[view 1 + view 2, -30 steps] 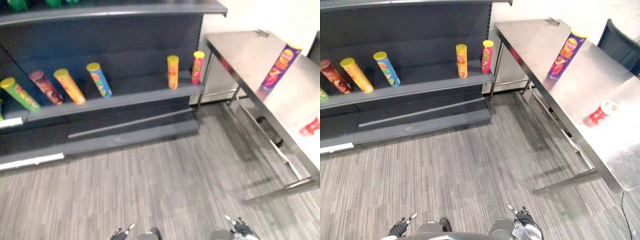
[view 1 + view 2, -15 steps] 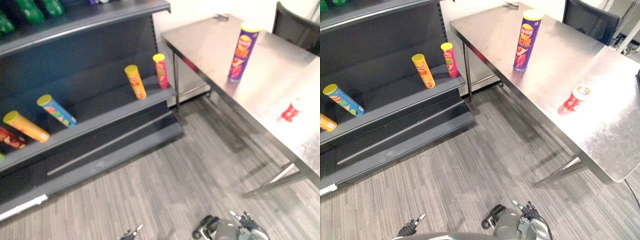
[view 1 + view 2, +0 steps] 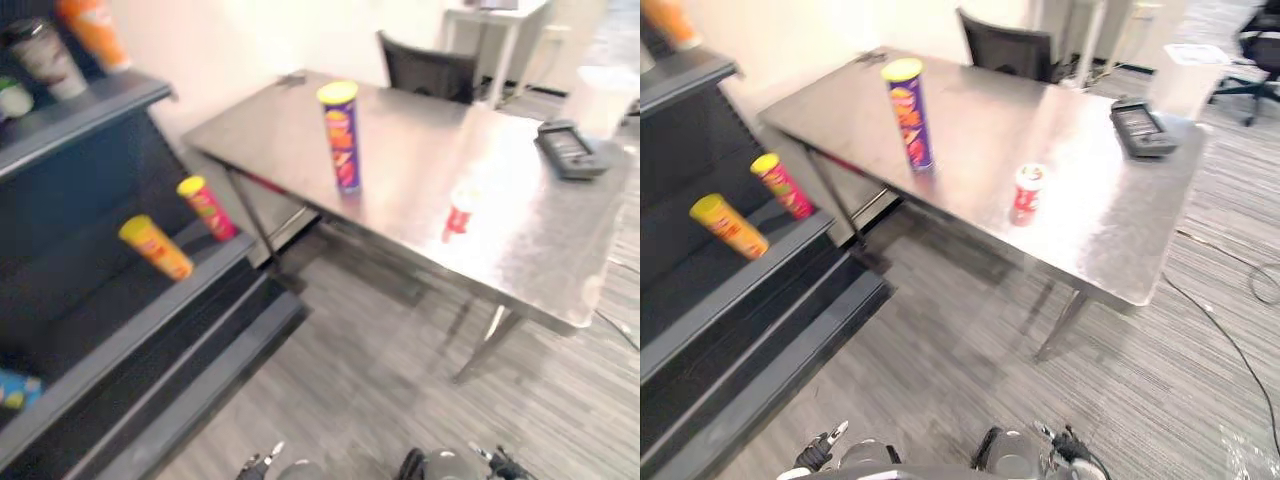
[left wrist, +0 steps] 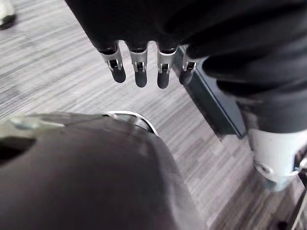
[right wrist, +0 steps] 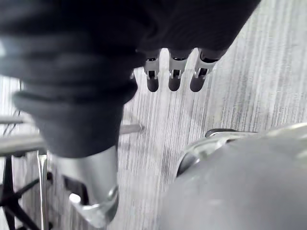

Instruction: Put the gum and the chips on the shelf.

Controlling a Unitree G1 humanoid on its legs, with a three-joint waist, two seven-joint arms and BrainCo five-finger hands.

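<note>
The left hand (image 4: 140, 71) and the right hand (image 5: 174, 76) hang low, fingers relaxed and pointing down.

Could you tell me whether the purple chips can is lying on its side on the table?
No, the purple chips can stands upright on the steel table.
</note>
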